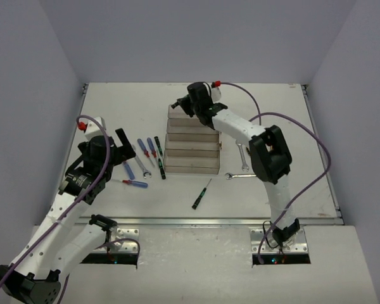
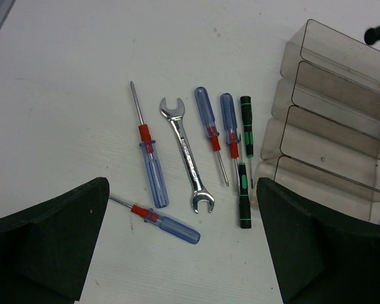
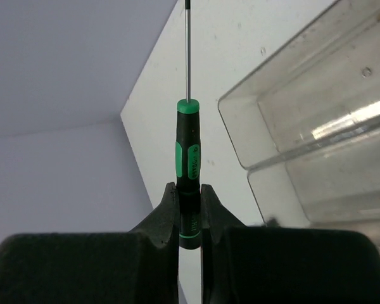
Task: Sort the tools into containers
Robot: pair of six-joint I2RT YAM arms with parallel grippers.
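Observation:
The four joined clear trays [image 1: 191,147] stand mid-table and look empty; they also show in the left wrist view [image 2: 329,120] and the right wrist view [image 3: 316,107]. My right gripper [image 1: 179,104] hovers at the left end of the farthest tray, shut [image 3: 189,209] on a black screwdriver with green marks [image 3: 189,155]. My left gripper [image 1: 122,149] is open and empty [image 2: 183,253] above a row of tools left of the trays: blue-and-red screwdrivers [image 2: 151,166] [image 2: 168,223] [image 2: 209,123], a silver wrench [image 2: 187,152] and black screwdrivers [image 2: 242,196]. No pliers are in view.
Another black screwdriver [image 1: 201,194] lies in front of the trays. Two silver wrenches [image 1: 242,156] [image 1: 239,176] lie right of the trays beside the right arm. Grey walls close the table on three sides.

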